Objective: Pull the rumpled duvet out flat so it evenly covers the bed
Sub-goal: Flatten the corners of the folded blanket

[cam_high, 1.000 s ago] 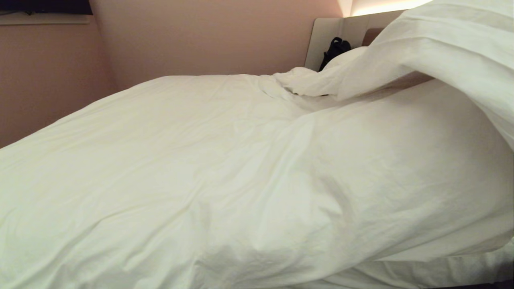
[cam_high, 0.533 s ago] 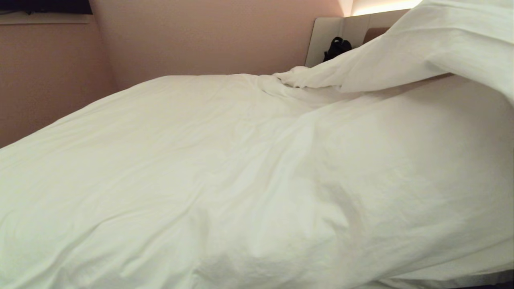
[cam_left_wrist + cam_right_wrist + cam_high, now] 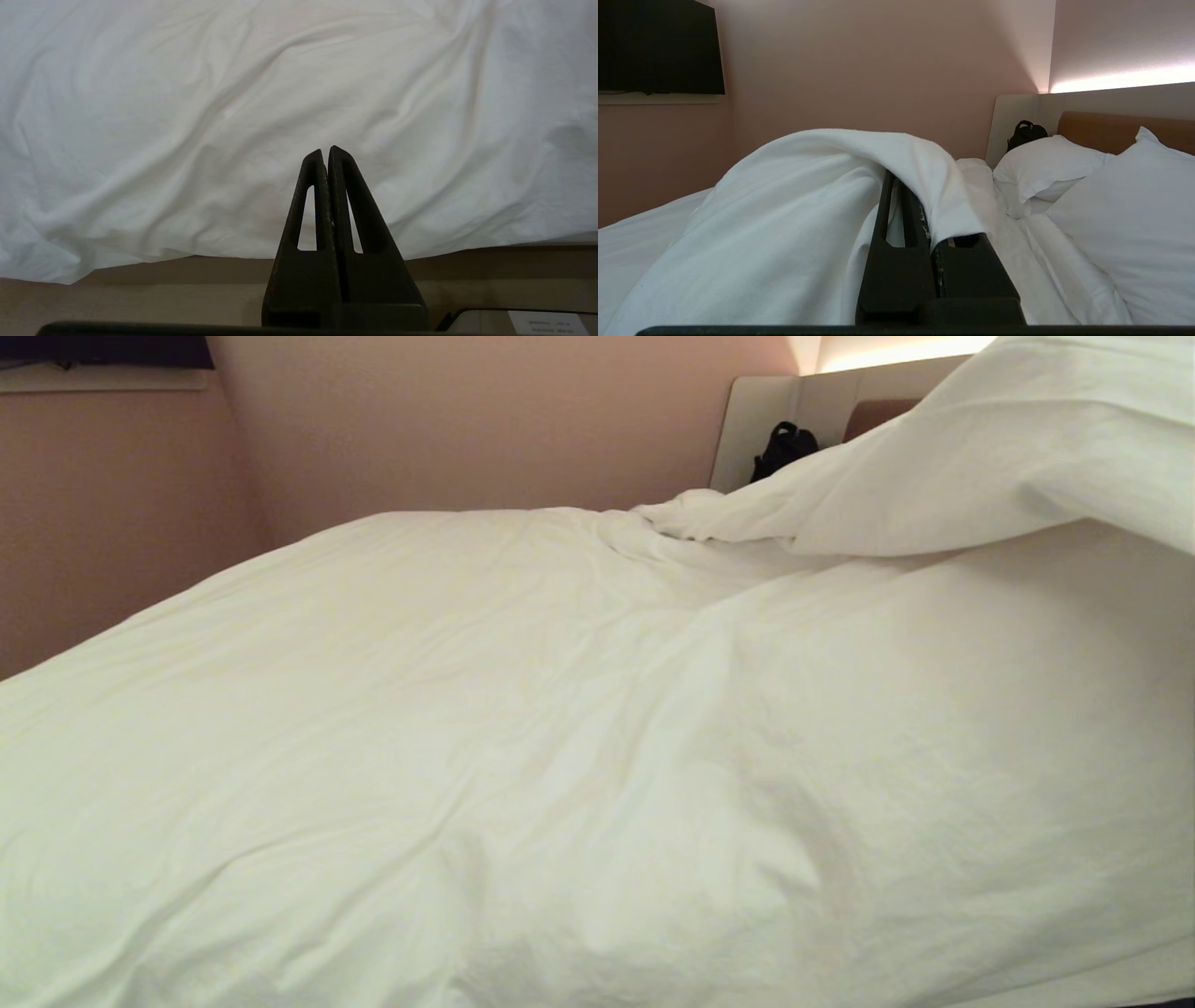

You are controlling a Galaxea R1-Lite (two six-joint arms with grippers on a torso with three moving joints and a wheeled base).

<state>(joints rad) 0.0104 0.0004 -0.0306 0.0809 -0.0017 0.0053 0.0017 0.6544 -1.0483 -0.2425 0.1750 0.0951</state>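
Note:
The white duvet (image 3: pixel 560 709) lies wrinkled over most of the bed, and its headboard-end edge (image 3: pixel 1008 457) is lifted in a long fold at the right. In the right wrist view my right gripper (image 3: pixel 896 186) is shut on that edge of the duvet (image 3: pixel 784 210). The cloth drapes over its fingers and hides the tips. My left gripper (image 3: pixel 325 151) is shut and empty. It hangs low beside the bed, pointing at the duvet (image 3: pixel 233 116) where it hangs over the bed base (image 3: pixel 140 298). Neither arm shows in the head view.
Two white pillows (image 3: pixel 1045 163) (image 3: pixel 1134 210) lean against the brown headboard (image 3: pixel 1101 130). A black bag (image 3: pixel 782 446) sits at the head's far corner. Pink walls close the far side, with a dark screen (image 3: pixel 658 46) mounted on one.
The lifted fold at the right has shifted a little sideways. The duvet's near edge has slid down over the bed's front right corner and now covers the white layer that showed there.

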